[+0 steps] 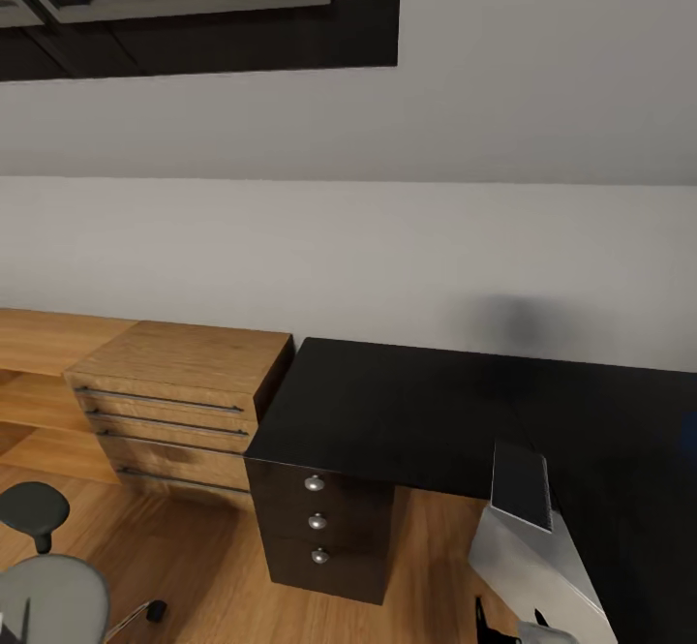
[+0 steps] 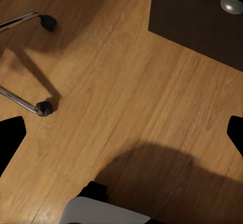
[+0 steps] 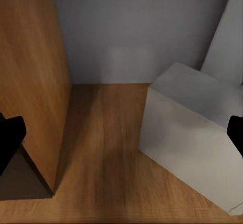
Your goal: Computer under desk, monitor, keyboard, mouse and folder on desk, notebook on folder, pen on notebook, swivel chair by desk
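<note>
The black desk [image 1: 407, 412] stands against the wall, and the part of its top I see is bare. The light grey computer [image 1: 537, 557], with a dark grille on top, stands at the desk's front edge; the right wrist view shows the computer [image 3: 192, 133] as a grey box on the wooden floor. The swivel chair [image 1: 53, 596] is at the lower left, and its chrome legs and casters [image 2: 44, 107] show on the floor. My left gripper [image 2: 124, 135] is open over bare floor. My right gripper [image 3: 123, 138] is open, low and facing the space under the desk. Monitor, keyboard, mouse, folder, notebook and pen are out of view.
A light wooden drawer unit [image 1: 179, 402] adjoins the desk's left side. A dark drawer block with round knobs [image 1: 318, 521] stands under the desk's left end. A wooden panel [image 3: 30, 82] and the light grey computer [image 3: 225, 37] flank the gap in front of the right gripper.
</note>
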### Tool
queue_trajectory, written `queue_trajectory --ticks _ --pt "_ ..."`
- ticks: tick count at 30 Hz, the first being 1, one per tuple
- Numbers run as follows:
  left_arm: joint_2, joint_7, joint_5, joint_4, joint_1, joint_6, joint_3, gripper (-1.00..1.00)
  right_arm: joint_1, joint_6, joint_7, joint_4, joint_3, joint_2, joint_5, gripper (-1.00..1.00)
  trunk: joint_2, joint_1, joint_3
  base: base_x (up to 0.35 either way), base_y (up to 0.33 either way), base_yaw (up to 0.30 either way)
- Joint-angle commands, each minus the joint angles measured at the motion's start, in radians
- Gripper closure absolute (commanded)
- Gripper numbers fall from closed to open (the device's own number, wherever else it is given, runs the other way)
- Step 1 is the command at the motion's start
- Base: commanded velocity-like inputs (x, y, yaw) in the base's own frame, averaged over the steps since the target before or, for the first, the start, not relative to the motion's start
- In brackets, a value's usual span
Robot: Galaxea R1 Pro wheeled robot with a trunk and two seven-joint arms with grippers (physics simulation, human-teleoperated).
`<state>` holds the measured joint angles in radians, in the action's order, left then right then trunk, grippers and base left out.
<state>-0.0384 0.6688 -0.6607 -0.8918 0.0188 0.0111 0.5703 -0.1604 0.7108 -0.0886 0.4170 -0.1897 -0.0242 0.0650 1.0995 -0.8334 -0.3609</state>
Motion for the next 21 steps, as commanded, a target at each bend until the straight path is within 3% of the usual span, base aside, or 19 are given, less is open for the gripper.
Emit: queue_trajectory --ticks 1,3,8,21 --pt "-0.001 0.008 -0.005 -0.001 0.001 0.001 0.005 -1.00 -0.001 0.002 -0.005 -0.001 -0.003 -0.008 0.007 -1.00 0.001 0.000 -0.001 -0.006 0.000 0.000" --pt "-0.001 0.007 -0.005 -0.001 0.001 0.001 0.005 -1.00 -0.001 0.006 -0.006 -0.001 -0.004 -0.020 0.009 -1.00 0.001 0.000 -0.001 -0.196 0.018 0.000" --pt "-0.001 0.006 -0.005 -0.001 0.001 0.001 0.006 -1.00 -0.001 0.006 -0.006 -0.005 -0.005 -0.020 0.007 -1.00 0.001 0.000 -0.001 -0.313 0.108 0.065" --pt "-0.001 0.006 -0.005 -0.001 0.001 0.001 0.006 -1.00 -0.001 0.002 -0.007 -0.012 -0.005 -0.020 0.007 -1.00 0.001 0.000 -0.001 -0.264 0.199 0.260"
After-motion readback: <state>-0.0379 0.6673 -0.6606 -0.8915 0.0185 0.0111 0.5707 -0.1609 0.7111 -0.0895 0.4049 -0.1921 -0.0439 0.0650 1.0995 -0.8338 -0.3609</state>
